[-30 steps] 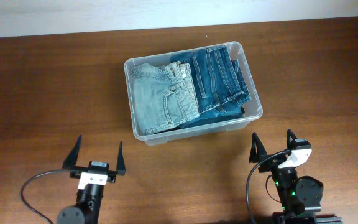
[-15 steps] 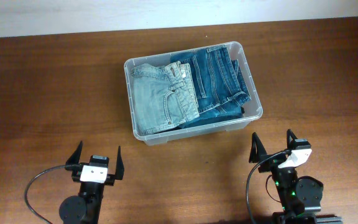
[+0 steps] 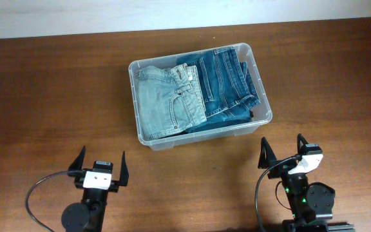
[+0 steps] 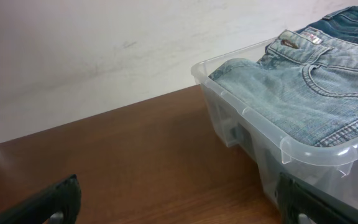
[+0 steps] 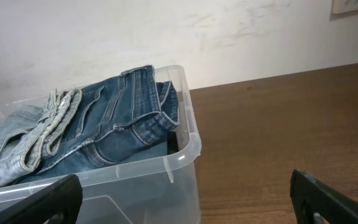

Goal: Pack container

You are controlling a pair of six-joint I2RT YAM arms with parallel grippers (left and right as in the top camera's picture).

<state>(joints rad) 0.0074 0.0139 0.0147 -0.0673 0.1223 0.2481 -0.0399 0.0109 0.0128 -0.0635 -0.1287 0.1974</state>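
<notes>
My left gripper [image 3: 103,153] and right gripper [image 3: 281,143] hang open and empty, well short of the bin [image 3: 205,134] in the middle of the table [image 3: 44,96], and since the jeans [image 3: 169,103] bulge above its rim, I fear a low reach snagging denim or shoving it.

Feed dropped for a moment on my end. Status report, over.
Left claw open, empty. Right claw open, empty. Container holding light jeans and dark jeans side by side. Nothing between claws and container.

Arms were black. Left pincer [image 3: 102,161] and right pincer [image 3: 281,149] had pointed black fingers [image 3: 79,161], white wrist blocks [image 3: 97,180], looping black cables [image 3: 34,193]; green LEDs [image 3: 296,198] on right.
</notes>
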